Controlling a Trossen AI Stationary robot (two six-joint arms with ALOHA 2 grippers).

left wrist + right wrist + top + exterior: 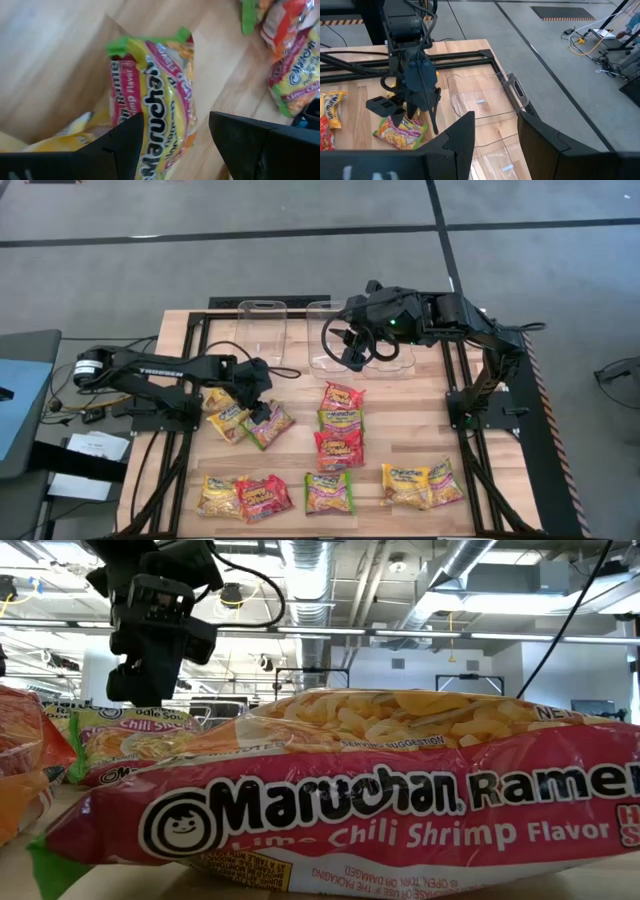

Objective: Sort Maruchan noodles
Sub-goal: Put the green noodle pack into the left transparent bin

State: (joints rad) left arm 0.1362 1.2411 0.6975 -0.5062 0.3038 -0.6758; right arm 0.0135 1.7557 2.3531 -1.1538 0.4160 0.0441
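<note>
Your left claw (262, 408) is down low on the bench (400, 430), fingers spread apart over a green-edged packet (268, 423) at the left side; in the left wrist view that packet (152, 95) lies between the two dark fingers (112, 150), not pinched, and you can read part of "Maruchan" and "Flavor" along it, with a yellow packet (228, 423) just beside it. Your right claw (352, 345) hangs above the clear bins (350, 330) at the back of the bench, released and empty; its wrist view looks past its fingers (465, 137) at a bin (480, 102) below and at your left arm over the green packet (400, 131). The rest of the noodles are spread flat on the wood: a column of three in the middle, topped by a red one (342, 396), then green (340, 420), then red (338, 448); along the front edge a yellow (218, 495) and a red (263, 497) overlapping, a green one (328, 492), and a yellow pair (422, 483) at the right. The low view is filled by a red packet (370, 800) that reads "Maruchan Ramen" and "Lime Chili Shrimp Flavor", with "serving suggestion" in small print, and a green packet (130, 735) behind it
</note>
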